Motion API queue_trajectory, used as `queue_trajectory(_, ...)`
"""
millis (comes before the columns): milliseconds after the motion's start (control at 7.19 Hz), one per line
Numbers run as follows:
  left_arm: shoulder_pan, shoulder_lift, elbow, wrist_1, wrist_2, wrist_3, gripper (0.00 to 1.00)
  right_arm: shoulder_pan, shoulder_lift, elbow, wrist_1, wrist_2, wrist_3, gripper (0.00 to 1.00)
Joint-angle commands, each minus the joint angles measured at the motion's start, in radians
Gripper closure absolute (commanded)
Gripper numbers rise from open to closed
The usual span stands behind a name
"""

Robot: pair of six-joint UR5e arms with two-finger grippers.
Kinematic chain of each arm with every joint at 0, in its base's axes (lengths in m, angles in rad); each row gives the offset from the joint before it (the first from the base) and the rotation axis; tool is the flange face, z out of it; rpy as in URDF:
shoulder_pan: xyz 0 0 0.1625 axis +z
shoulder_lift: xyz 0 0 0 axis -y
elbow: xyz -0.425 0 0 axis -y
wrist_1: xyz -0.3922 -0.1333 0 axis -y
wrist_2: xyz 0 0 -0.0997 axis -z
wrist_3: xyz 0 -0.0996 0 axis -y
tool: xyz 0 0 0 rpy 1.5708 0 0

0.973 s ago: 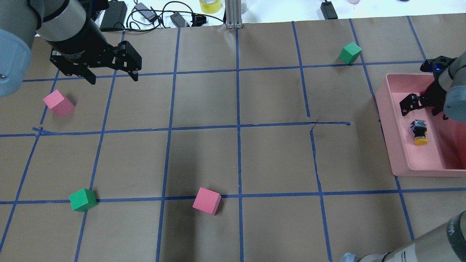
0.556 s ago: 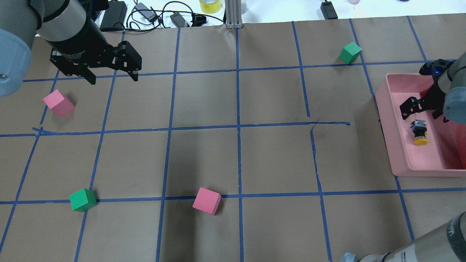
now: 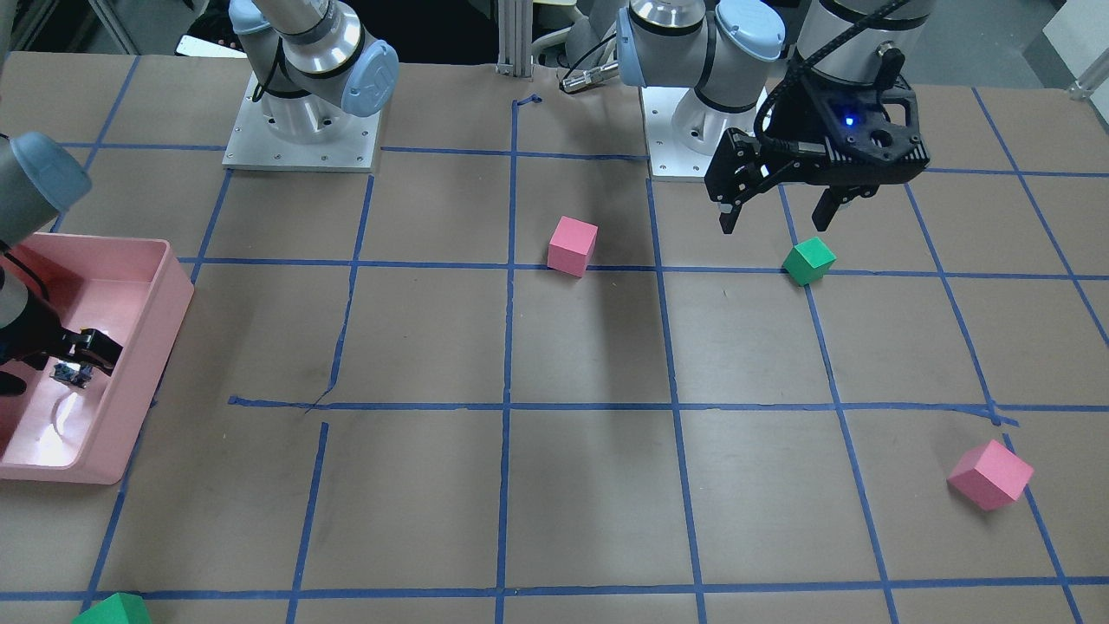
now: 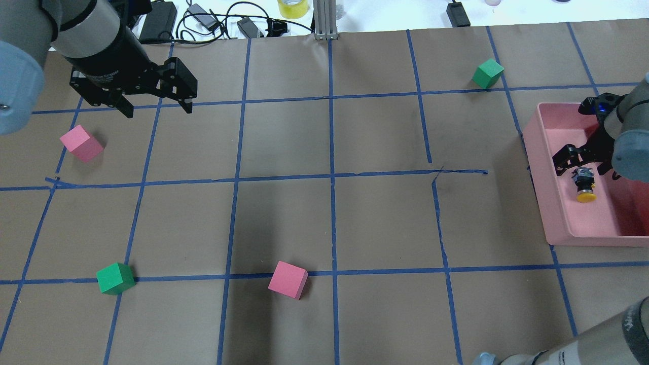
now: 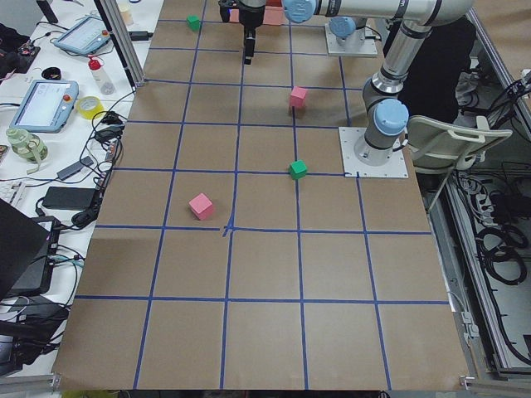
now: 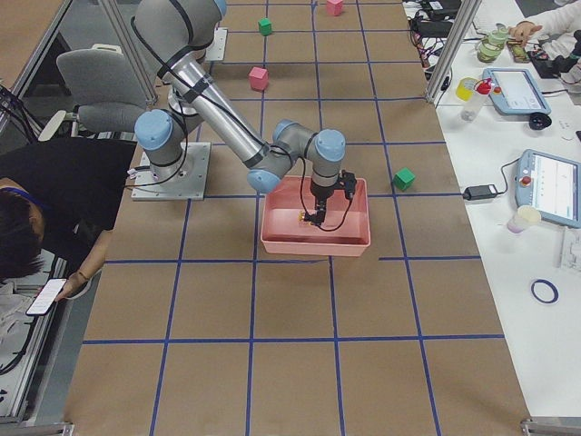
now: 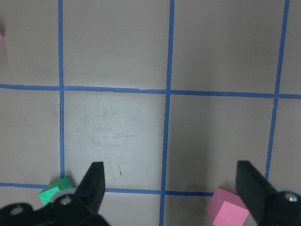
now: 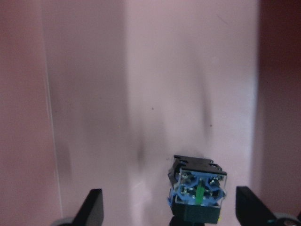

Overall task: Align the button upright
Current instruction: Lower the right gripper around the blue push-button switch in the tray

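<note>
The button [image 4: 584, 185] lies on its side on the floor of the pink tray [image 4: 540, 167], at the table's right. Its yellow cap [image 4: 586, 196] points to the near side. In the right wrist view its contact base [image 8: 197, 190] faces the camera. My right gripper [image 4: 585, 166] is open inside the tray, just over the button's base end, with one finger [image 8: 91, 207] to each side and not touching it. It also shows in the front-facing view [image 3: 52, 364]. My left gripper [image 4: 158, 109] hangs open and empty, high over the far left of the table.
Two pink cubes [image 4: 81, 143] [image 4: 288, 280] and two green cubes [image 4: 115, 278] [image 4: 488, 73] sit on the brown paper with its blue tape grid. Cables and power bricks [image 4: 213, 20] lie along the back edge. The tray's walls enclose the right gripper.
My right gripper has moved down and closer to the button, so its fingers now flank the button's base end. The left arm and the button have not moved.
</note>
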Motion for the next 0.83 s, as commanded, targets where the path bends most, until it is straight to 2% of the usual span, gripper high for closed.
queue_trajectory(0,0.0,-0.001,0.0,0.0,0.0,0.0,0.0,0.0,-0.002,0.002,0.004,-0.004,0.0,0.02)
queue_trajectory(417,0.0,-0.001,0.0,0.0,0.0,0.0,0.0,0.0,-0.002,-0.001,0.012,-0.003,0.0,0.05)
queue_trajectory(556,0.0,0.001,-0.002,0.0,0.0,0.0,0.0,0.0,-0.001,-0.001,0.016,-0.004,-0.002,0.16)
queue_trajectory(695,0.0,-0.001,-0.002,0.0,0.0,0.0,0.0,0.0,-0.001,-0.001,0.016,-0.003,-0.003,0.22)
